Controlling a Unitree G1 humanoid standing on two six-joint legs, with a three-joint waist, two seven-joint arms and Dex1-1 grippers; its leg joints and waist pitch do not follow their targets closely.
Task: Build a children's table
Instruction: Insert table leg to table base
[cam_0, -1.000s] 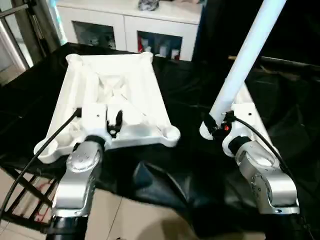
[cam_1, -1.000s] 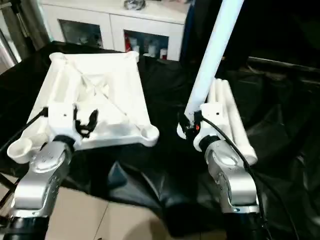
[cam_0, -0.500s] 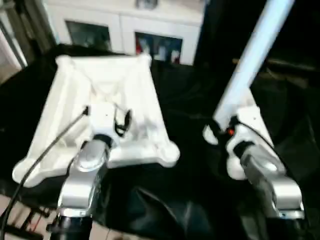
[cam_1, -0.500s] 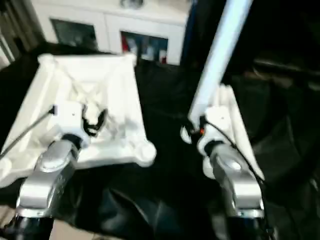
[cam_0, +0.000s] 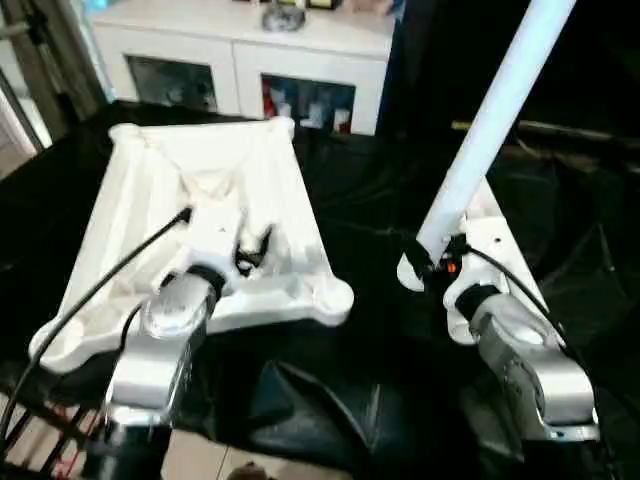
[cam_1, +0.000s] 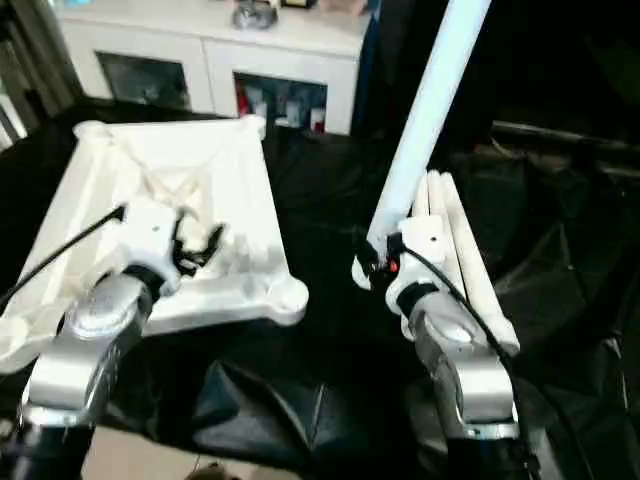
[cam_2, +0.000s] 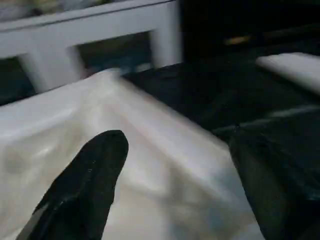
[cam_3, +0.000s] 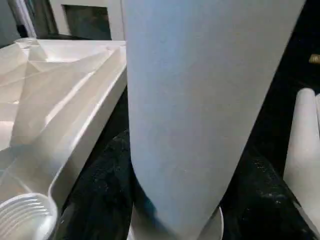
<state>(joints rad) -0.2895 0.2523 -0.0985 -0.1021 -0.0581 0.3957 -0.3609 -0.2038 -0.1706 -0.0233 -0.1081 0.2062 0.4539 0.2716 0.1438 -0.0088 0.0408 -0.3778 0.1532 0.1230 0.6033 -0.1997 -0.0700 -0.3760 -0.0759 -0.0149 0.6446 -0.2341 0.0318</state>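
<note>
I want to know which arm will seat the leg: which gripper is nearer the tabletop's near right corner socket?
Left. The left gripper is over the tabletop beside that socket; the right gripper holds a leg across the black gap.

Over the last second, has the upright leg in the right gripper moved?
No: the leg keeps the same gap from the near corner socket of the tabletop; the camera shifted.

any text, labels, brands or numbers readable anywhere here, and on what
None can be read.
Tabletop: plain white, no text seen.
Leg in the right gripper: no marking seen.
Items in the cabinet behind: too small and blurred to read.
</note>
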